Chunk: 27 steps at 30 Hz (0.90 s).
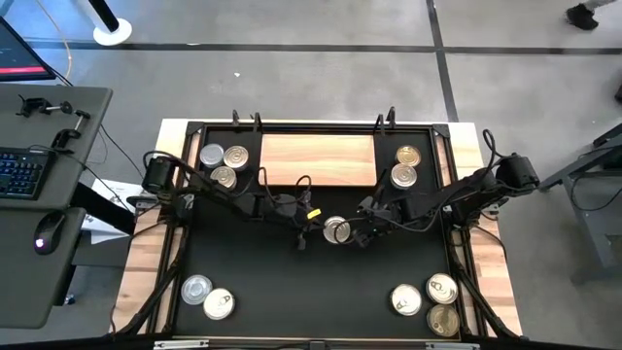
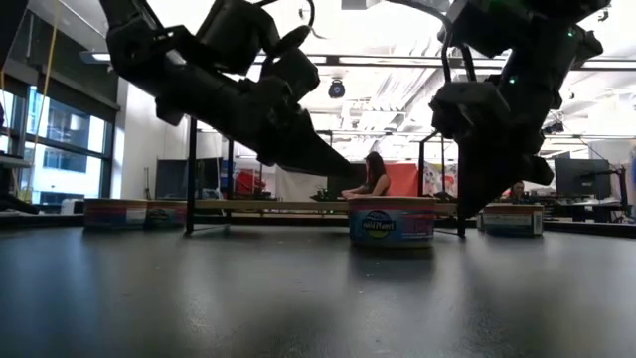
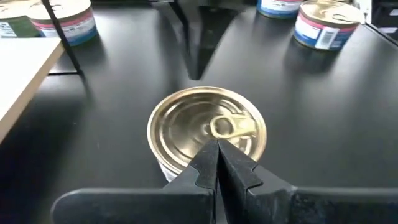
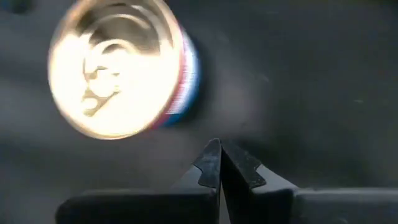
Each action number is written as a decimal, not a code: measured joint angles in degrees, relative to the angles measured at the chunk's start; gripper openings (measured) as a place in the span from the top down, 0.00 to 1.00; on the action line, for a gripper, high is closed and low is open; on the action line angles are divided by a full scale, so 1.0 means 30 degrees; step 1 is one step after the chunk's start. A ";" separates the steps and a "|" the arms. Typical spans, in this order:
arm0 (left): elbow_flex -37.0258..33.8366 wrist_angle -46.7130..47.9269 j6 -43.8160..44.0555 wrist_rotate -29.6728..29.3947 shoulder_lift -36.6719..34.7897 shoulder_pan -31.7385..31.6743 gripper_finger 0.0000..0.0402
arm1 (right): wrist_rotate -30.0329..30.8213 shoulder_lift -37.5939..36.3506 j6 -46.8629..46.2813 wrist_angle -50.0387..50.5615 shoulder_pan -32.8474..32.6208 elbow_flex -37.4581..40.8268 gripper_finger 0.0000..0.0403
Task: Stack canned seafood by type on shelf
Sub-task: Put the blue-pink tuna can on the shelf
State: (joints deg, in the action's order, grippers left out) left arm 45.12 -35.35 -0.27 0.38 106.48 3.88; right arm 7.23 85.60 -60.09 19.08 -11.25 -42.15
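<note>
Cans near edge: I count two tins [image 1: 207, 296] front left and three tins [image 1: 426, 297] front right, all unsorted on the black mat [image 1: 292, 292].
Centre can: one gold-lidded can [image 1: 336, 230] stands alone mid-mat, between my two grippers.
Left gripper [image 3: 217, 149]: pinched closed, empty, tips over the can's near rim.
Right gripper [image 4: 219, 149]: closed, holding nothing, just beside that can.
Far tins: three [image 1: 224, 161] far left, two [image 1: 406, 165] far right, flanking the board.
Shelf [image 1: 318, 160]: bare wood; I judge stacking not yet begun.

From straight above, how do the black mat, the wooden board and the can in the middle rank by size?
1. Black mat, clearly the largest.
2. Wooden board, several cans wide.
3. Middle can, the smallest.
The board is raised only a little above the mat, so this order is reliable.
</note>
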 joint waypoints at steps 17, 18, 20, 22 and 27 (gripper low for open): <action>0.0041 -0.0781 0.0037 -0.0494 0.0784 0.0146 1.00 | -0.0607 0.1629 -0.0492 -0.2420 0.0291 -0.0015 1.00; 0.0044 -0.0785 0.0104 -0.0451 0.0778 0.0211 1.00 | -0.0607 0.1654 -0.0525 -0.2449 0.0284 -0.0015 1.00; 0.0044 -0.0713 0.0204 -0.0331 0.0785 0.0339 1.00 | -0.0581 0.1647 -0.0518 -0.2565 0.0284 -0.0019 1.00; 0.0044 -0.0707 0.0049 -0.0291 0.0785 0.0434 1.00 | -0.0585 0.1647 -0.0510 -0.2755 0.0286 -0.0029 1.00; 0.0044 -0.0598 -0.0801 -0.0802 0.0902 0.0468 1.00 | -0.0570 0.1647 -0.0474 -0.3438 0.0285 -0.0029 1.00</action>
State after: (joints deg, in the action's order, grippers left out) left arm 45.25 -37.14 -2.68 -2.02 109.19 5.29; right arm 5.52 90.54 -61.52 8.76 -10.39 -42.24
